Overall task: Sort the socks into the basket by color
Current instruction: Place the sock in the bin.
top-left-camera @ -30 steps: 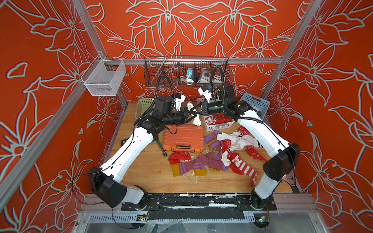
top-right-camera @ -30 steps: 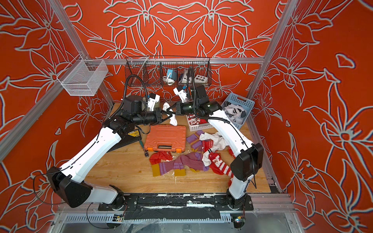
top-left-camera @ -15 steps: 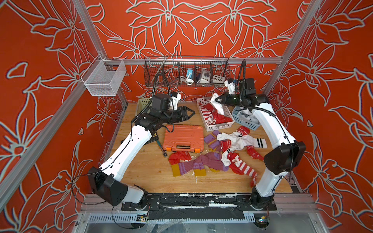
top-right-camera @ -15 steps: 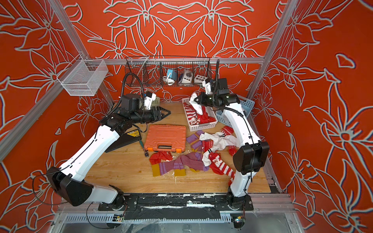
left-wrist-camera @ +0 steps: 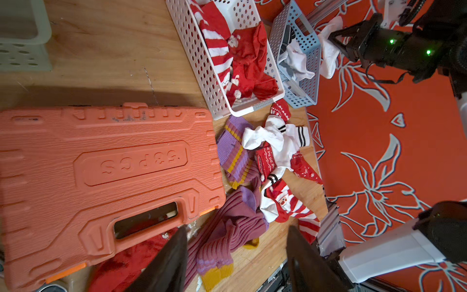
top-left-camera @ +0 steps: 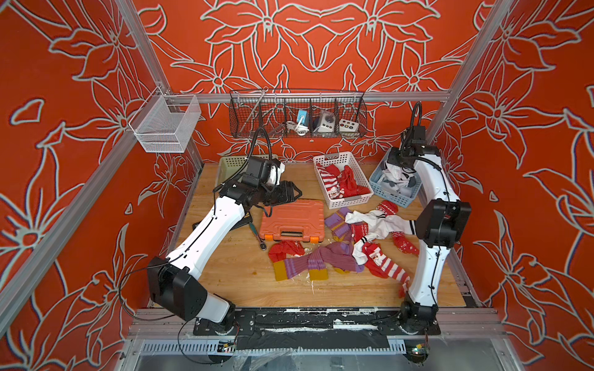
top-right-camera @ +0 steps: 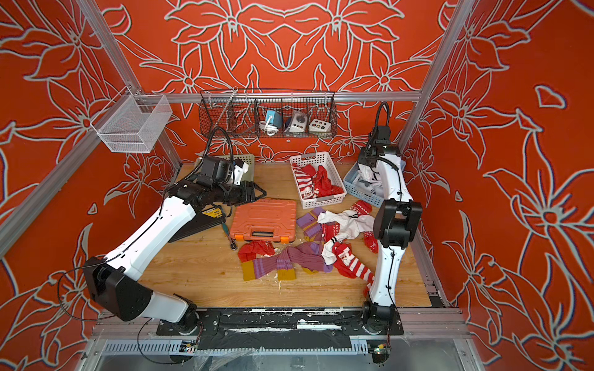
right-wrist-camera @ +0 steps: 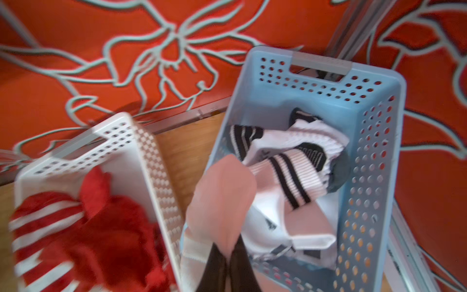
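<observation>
Wooden tabletop [top-left-camera: 231, 276] carries loose red, purple and white fabric socks [top-left-camera: 334, 257] heaped beside the orange plastic tool case [top-left-camera: 292, 220]. Light and limp, we judge; pinch a cuff. Beyond the case our right gripper [right-wrist-camera: 227, 255] clamps a white sock [right-wrist-camera: 222, 192] over the blue perforated basket [right-wrist-camera: 374, 141]; wrist views show that grip, top views hide it. Our left gripper [left-wrist-camera: 236, 228] gapes empty

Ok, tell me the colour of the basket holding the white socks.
The basket is light blue, clearest in the right wrist view.
</observation>
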Robot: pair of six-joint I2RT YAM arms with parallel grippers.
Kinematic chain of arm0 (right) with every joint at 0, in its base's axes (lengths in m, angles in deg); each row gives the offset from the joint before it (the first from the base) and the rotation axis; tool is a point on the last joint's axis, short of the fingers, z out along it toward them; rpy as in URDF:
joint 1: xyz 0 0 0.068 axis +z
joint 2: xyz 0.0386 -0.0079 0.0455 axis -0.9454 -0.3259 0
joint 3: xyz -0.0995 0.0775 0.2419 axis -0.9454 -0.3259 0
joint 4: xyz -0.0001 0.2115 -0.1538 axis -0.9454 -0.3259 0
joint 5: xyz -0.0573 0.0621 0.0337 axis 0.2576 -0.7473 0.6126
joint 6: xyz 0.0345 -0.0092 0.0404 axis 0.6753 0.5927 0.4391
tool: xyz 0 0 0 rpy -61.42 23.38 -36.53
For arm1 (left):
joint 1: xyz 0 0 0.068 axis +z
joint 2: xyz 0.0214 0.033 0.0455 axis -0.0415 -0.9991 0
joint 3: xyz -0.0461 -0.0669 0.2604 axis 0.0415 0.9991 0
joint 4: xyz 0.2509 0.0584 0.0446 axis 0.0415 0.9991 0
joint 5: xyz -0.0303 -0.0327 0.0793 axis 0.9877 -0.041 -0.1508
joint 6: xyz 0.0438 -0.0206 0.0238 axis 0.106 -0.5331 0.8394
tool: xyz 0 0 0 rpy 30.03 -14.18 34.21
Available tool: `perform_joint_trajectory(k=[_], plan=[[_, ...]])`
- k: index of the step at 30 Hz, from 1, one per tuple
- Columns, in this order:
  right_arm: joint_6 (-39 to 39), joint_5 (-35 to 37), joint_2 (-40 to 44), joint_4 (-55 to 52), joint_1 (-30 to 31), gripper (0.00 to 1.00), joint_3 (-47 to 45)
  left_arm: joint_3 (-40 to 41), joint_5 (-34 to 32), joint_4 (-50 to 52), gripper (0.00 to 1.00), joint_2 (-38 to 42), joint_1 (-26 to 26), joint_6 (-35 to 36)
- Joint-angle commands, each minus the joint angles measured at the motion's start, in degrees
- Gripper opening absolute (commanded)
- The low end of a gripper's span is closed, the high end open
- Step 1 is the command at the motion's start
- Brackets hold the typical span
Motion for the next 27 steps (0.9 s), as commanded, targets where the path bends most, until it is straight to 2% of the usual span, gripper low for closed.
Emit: perform_joint_trajectory(k=[1,4,10,17,23,27], plan=[[-2.61,5.00,-5.63,-4.48,-0.59,0.00,7.27,0.09,-0.30,1.15,0.61,-1.59,-0.40,2.61],[-1.86,6.08,-7.95,-4.69,-1.52,0.03,7.39,-0.97,0.20,1.03,0.61,-3.32,-1.27,3.01],[-0.91,4.86,-11.58,-6.06,-2.23,0.17,6.55,-5.49,1.47,1.37,0.61,-8.25,-2.89,4.55],[-0.96,4.54,-10.84,-7.32,-2.23,0.63,7.74,-11.62,2.40,2.17,0.61,-13.72,-4.99,6.43],[-0.26,5.62,-6.34,-8.50,-2.23,0.88,7.19,-15.42,3.76,1.81,0.62,-17.01,-6.78,7.18],[0.17,5.16,-1.88,-8.78,-2.23,0.95,4.41,-17.51,4.50,2.08,0.62,-18.74,-8.47,8.23]])
